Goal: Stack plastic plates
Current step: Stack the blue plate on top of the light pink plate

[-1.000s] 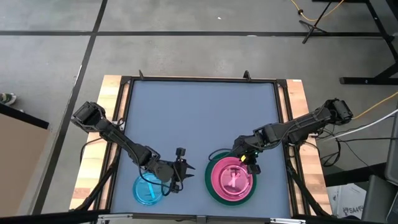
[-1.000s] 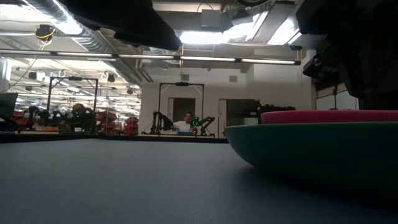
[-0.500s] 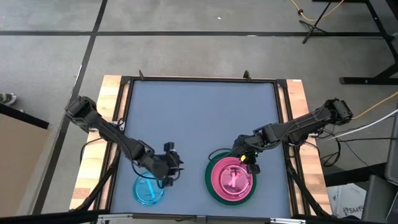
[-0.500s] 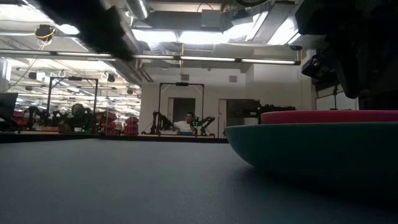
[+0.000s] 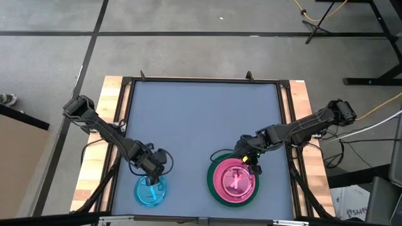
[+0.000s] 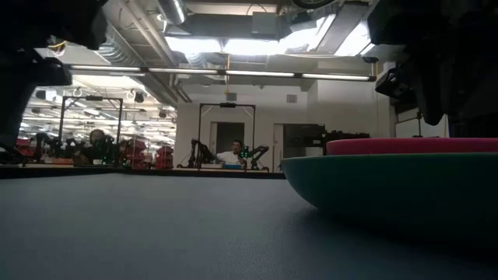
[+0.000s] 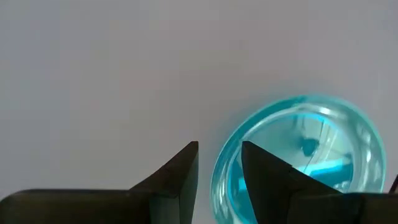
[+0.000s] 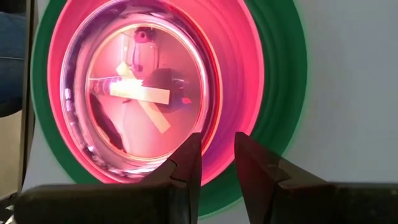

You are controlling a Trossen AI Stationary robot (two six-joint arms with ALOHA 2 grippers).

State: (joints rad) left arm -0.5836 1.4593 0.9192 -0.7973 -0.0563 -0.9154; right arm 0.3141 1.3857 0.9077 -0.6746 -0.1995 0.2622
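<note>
Left wrist view shows us our left gripper (image 7: 219,163), fingers narrowly parted and empty, straddling the near rim of the small translucent blue plastic plate (image 7: 311,146).

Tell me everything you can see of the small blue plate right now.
The small blue plate is round, translucent cyan plastic with a raised rim and glossy reflections inside. It lies flat and alone on the table, near its front edge, apart from the green-and-pink stack. The left gripper hangs over its rim, fingers parted with one on either side of the rim; whether they touch it is unclear.
</note>
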